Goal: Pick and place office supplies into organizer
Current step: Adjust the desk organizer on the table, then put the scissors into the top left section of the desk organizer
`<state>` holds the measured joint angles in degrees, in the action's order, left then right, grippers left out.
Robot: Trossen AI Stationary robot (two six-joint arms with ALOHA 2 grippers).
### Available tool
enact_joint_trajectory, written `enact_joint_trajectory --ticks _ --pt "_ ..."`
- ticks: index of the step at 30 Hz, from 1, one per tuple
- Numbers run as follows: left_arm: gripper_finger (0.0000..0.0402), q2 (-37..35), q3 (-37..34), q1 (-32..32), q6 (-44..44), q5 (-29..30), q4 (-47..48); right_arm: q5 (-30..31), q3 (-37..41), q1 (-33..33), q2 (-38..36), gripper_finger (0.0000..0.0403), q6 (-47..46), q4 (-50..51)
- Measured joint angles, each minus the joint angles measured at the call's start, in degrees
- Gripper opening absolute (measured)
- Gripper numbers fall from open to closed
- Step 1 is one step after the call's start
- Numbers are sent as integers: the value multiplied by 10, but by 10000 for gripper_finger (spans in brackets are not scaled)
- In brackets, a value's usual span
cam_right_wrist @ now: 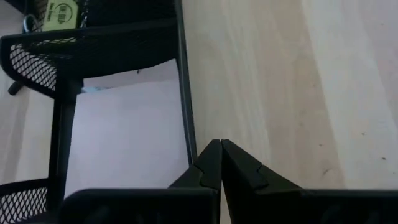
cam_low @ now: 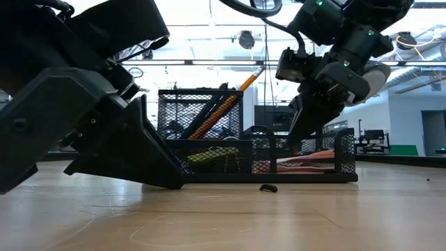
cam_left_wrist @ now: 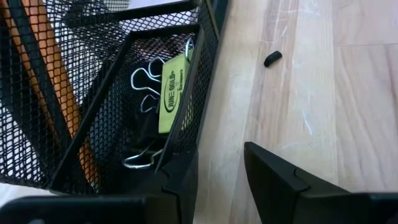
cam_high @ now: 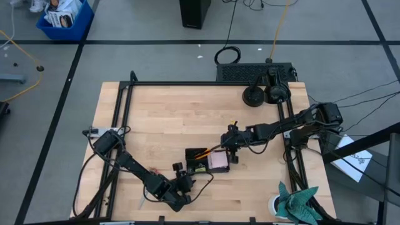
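Left wrist view shows the organizer (cam_left_wrist: pixel 155 81) holding binder clips (cam_left_wrist: pixel 146 93) and orange pencils (cam_left_wrist: pixel 50 81), with the left hand (cam_left_wrist: pixel 221 180) part open and empty beside its wall. The right hand (cam_right_wrist: pixel 220 163), shut and empty, hovers beside the organizer's pink sticky-note pad (cam_right_wrist: pixel 124 130). Placing looks nearly done; next, judge whether the small dark bit (cam_left_wrist: pixel 272 58) on the table (cam_left_wrist: pixel 323 112) needs picking.

The only lettering sits on a yellow-green label (cam_left_wrist: pixel 171 92) atop the black binder clips with silver wire handles (cam_left_wrist: pixel 145 93) inside the black wire-mesh organizer (cam_left_wrist: pixel 112 118), and reads "JUNE GOLD" and "Erasers".
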<state>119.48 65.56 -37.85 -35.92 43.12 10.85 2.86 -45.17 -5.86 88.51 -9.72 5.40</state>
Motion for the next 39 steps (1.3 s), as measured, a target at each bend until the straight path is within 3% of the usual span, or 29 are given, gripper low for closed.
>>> enact_joint_trajectory --ticks 15,20,25,33,36,39 --pt "136 0 0 9 -1 5 10 0 0 -14 0 0 -14 4" --pt "136 -7 5 -1 52 3 13 30 0 -14 -2 0 1 5" --pt "136 -50 22 -29 120 -18 18 36 -1 -14 -30 0 9 16" --pt "136 -137 23 -62 99 -26 50 94 -1 -18 -130 0 5 42" --pt "136 -165 24 -81 72 -66 80 91 -1 -44 -181 0 4 38" --pt "136 -175 24 -94 65 -153 89 90 -1 -88 -225 0 23 42"
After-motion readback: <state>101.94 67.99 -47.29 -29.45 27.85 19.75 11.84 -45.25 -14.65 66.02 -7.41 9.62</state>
